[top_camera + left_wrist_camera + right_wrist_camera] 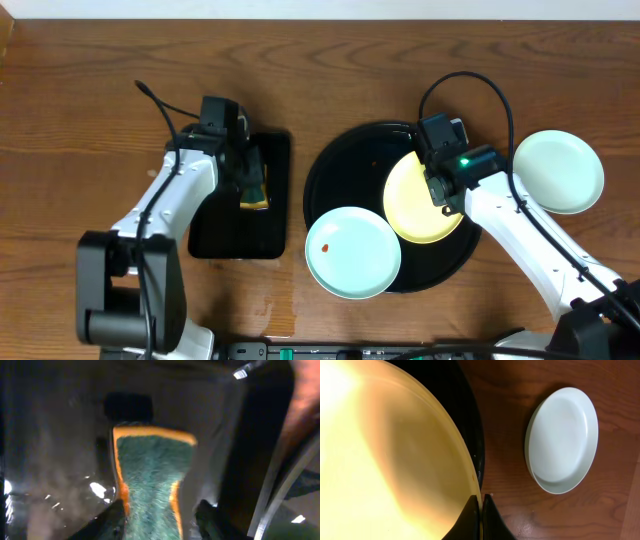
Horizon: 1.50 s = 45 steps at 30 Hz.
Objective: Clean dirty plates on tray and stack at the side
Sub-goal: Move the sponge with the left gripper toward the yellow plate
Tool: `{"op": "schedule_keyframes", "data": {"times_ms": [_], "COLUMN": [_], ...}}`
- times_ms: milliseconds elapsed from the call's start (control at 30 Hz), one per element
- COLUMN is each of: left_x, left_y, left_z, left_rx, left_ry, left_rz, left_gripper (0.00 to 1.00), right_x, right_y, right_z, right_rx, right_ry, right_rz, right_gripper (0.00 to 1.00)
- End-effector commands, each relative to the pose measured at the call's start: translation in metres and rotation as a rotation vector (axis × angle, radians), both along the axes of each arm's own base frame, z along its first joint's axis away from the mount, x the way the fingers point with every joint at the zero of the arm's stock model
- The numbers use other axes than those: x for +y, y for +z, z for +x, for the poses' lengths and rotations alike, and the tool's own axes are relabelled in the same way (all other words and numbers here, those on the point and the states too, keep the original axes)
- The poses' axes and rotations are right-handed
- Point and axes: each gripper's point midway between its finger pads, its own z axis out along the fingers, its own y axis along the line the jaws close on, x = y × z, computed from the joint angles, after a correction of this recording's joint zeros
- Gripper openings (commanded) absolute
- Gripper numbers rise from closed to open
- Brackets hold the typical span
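A pale yellow plate (420,205) lies tilted on the right of the round black tray (350,170). My right gripper (441,190) is shut on its rim, which shows in the right wrist view (481,497) with the yellow plate (385,460) filling the left. A mint-blue plate (352,252) with a red speck rests on the tray's front left rim. A second mint-blue plate (558,170) lies on the table right of the tray, also in the right wrist view (563,440). My left gripper (250,182) is open around a green and orange sponge (150,475).
A smaller rectangular black tray (235,235) lies left of the round tray, under the left gripper and the sponge (255,192); its glossy surface (50,435) fills the left wrist view. The round tray's rim (467,420) shows beside the yellow plate. Wooden table (80,120) all round.
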Motion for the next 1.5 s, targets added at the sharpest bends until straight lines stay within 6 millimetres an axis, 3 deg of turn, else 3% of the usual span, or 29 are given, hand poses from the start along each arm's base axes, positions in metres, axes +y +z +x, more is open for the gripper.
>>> {"op": "schedule_keyframes", "data": {"times_ms": [0, 100, 200, 233, 367, 600, 700, 933, 1033, 1133, 1300, 1467], "left_x": [0.008, 0.008, 0.004, 0.004, 0.004, 0.002, 0.002, 0.016, 0.011, -0.011, -0.069, -0.140], "left_y": [-0.038, -0.055, -0.061, -0.061, -0.050, 0.000, 0.012, -0.013, -0.012, 0.009, 0.060, 0.075], "left_z": [-0.020, -0.026, -0.029, -0.029, -0.023, -0.004, -0.001, -0.015, -0.016, -0.006, 0.021, 0.027], "left_rx": [0.119, 0.168, 0.192, 0.192, 0.175, 0.088, 0.050, 0.108, 0.114, 0.074, -0.048, -0.145], "left_ry": [0.001, 0.000, -0.004, -0.003, -0.003, -0.003, -0.006, 0.007, 0.001, -0.025, -0.123, -0.247], "left_rz": [0.043, 0.045, 0.026, 0.026, 0.024, 0.016, 0.015, 0.095, 0.067, -0.060, -0.286, -0.362], "left_gripper": [0.51, 0.46, 0.13, 0.08, 0.08, 0.07, 0.08, 0.07, 0.08, 0.07, 0.07, 0.07], "right_x": [-0.007, -0.007, -0.007, -0.007, -0.007, -0.007, -0.007, -0.007, -0.007, -0.007, -0.007, -0.007], "right_y": [0.000, 0.000, 0.000, 0.000, 0.000, 0.000, 0.001, 0.001, 0.001, 0.001, 0.001, 0.001], "right_z": [0.000, 0.000, 0.000, 0.000, 0.000, 0.000, 0.000, 0.000, 0.000, 0.000, 0.000, 0.000], "right_rx": [-0.011, -0.011, -0.010, -0.009, -0.010, -0.010, -0.012, -0.012, -0.012, -0.013, -0.013, -0.013], "right_ry": [-0.025, -0.024, -0.024, -0.023, -0.023, -0.024, -0.024, -0.024, -0.024, -0.028, -0.027, -0.027], "right_rz": [-0.028, -0.028, -0.028, -0.029, -0.028, -0.029, -0.032, -0.031, -0.030, -0.029, -0.029, -0.029], "right_gripper": [0.01, 0.01, 0.01, 0.01, 0.01, 0.01, 0.01, 0.01, 0.01, 0.01, 0.01, 0.01]}}
